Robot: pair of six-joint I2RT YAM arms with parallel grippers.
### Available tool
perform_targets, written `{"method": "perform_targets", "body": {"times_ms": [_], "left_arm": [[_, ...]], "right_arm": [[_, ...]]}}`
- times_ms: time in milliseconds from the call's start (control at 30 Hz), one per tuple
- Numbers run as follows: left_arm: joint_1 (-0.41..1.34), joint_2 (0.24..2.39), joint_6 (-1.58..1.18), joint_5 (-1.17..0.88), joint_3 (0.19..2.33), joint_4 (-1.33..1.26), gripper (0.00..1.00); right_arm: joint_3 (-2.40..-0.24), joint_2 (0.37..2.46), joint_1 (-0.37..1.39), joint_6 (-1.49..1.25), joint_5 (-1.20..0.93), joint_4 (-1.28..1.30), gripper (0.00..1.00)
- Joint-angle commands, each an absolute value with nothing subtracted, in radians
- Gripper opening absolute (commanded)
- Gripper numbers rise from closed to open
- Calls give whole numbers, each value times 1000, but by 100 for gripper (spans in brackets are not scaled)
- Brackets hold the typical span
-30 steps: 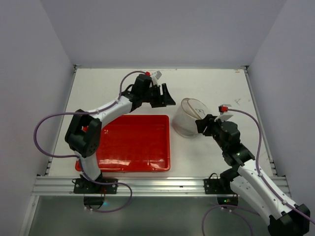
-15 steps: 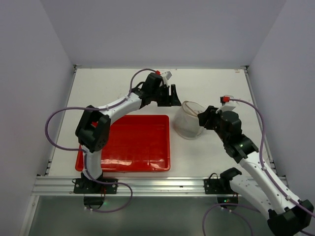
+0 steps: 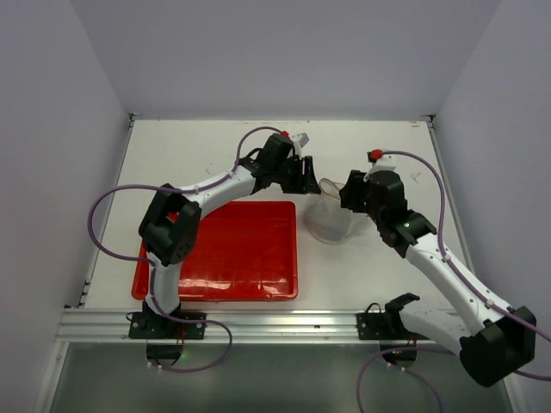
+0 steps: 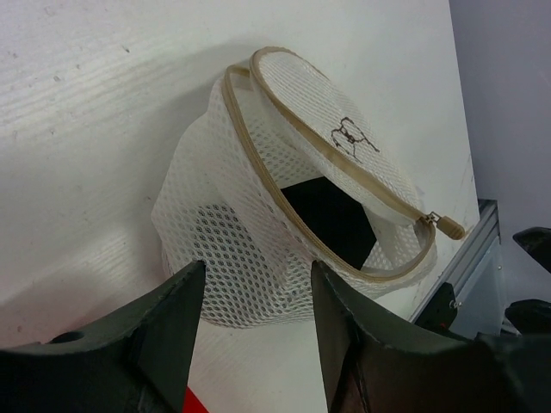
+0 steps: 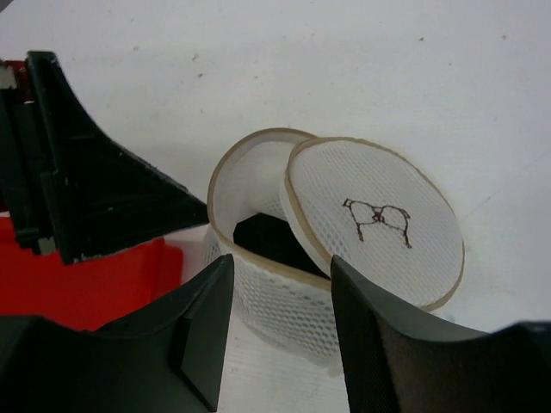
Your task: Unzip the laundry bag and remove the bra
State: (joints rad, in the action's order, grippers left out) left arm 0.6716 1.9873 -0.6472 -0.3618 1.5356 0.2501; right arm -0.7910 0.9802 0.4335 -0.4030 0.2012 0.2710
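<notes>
Top external: whitish round mesh laundry bag (image 3: pixel 327 222) centre frame, lid ajar, beside red rectangular tray (image 3: pixel 232 249); black fabric bra (image 4: pixel 331 215) inside. Flanking rim: left gripper (image 3: pixel 310 182), right gripper (image 3: pixel 347 197), both released. White tabletop (image 3: pixel 189 155), grey walls (image 3: pixel 275 60) around.

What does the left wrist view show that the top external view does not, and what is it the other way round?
Only the left wrist view: the zipper pull at the rim, the lid gaping, and the black bra inside. Only the top external view: the whole red tray. Both: the laundry bag and the open left gripper close to it.
</notes>
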Motion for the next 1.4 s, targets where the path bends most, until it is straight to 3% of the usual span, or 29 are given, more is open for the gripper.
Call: {"method": "perform_targets", "body": {"times_ms": [0, 333, 600, 1000, 1367], "left_arm": [[681, 1971, -657, -359, 1540, 210, 55], [683, 1870, -669, -301, 1477, 186, 58], [669, 1773, -687, -256, 1384, 132, 60], [655, 1720, -704, -290, 1310, 72, 60], [646, 1690, -710, -296, 1292, 63, 60]], "right_arm": [[-903, 1113, 428, -328, 265, 235, 51], [-1083, 1377, 308, -250, 55, 360, 54], [-1129, 1416, 307, -195, -74, 436, 60], [-1127, 1420, 342, -160, -23, 505, 58], [-1134, 1473, 383, -152, 231, 537, 53]]}}
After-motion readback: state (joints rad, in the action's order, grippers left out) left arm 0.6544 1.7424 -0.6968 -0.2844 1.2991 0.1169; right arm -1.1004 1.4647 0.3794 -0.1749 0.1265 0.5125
